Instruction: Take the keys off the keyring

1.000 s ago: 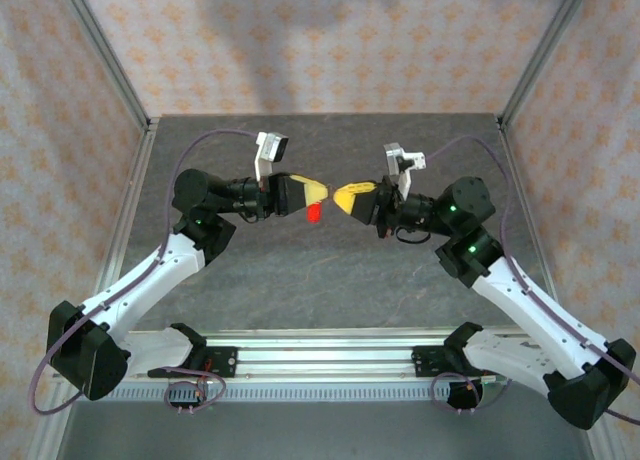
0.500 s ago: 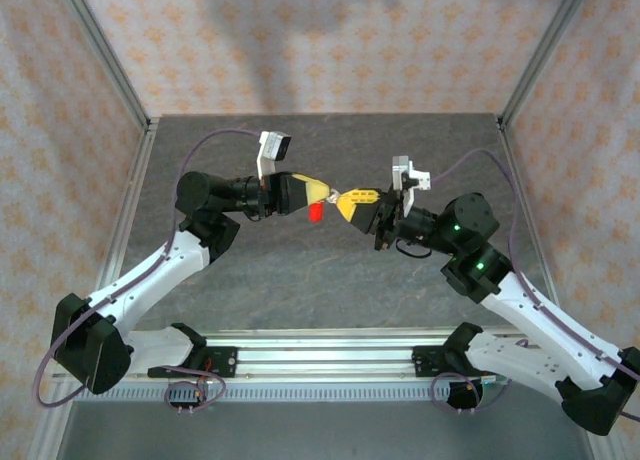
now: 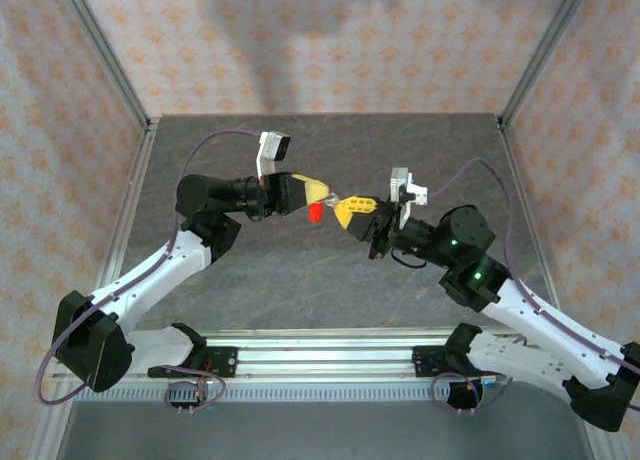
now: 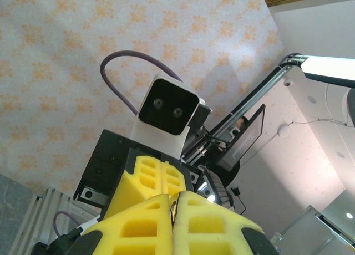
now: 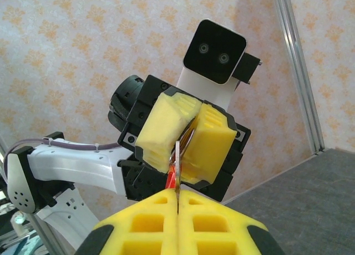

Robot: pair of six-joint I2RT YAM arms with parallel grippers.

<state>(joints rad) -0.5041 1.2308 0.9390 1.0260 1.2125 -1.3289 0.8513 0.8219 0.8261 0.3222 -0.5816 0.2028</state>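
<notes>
Right gripper [image 3: 341, 207]: pads pressed together, with a thin silvery key [image 5: 177, 154] standing up out of the seam. A second back it was already right beside the left gripper [image 3: 324, 193]. It has since shifted slightly, and the two tips now meet almost nose to nose. Left gripper: clamped on the wire of the keyring [image 3: 315, 213], the red piece hanging just beneath its tips, place unchanged. Right forearm has shifted slightly outward and lower over the table [image 3: 300, 280]. Left arm has barely moved.
</notes>
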